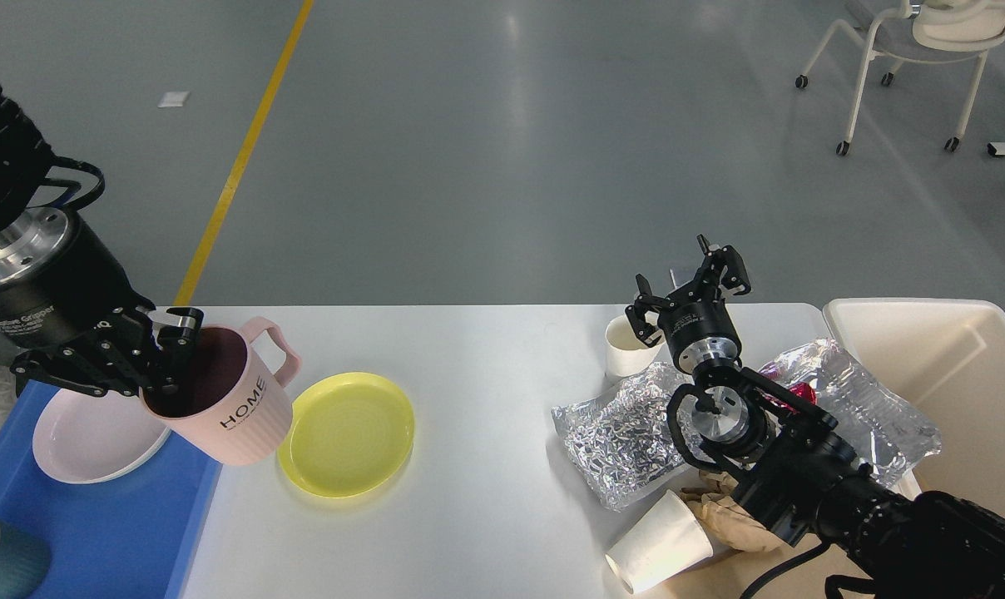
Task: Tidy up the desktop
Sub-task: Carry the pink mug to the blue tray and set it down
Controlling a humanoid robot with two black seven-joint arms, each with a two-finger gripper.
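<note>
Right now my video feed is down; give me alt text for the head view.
The left gripper holds a pink HOME mug by its rim, tilted over the edge of a blue tray beside a yellow plate. The right gripper hangs open above a white paper cup, with foil bags and a beige bin nearby on the desktop.

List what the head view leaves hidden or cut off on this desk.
- Brown crumpled paper: mostly hidden under the right arm.
- Teal cup: cut off by the bottom-left corner.
- Beige bin: cut off by the right edge.
- White bowl: partly covered by the left gripper and pink mug.
</note>
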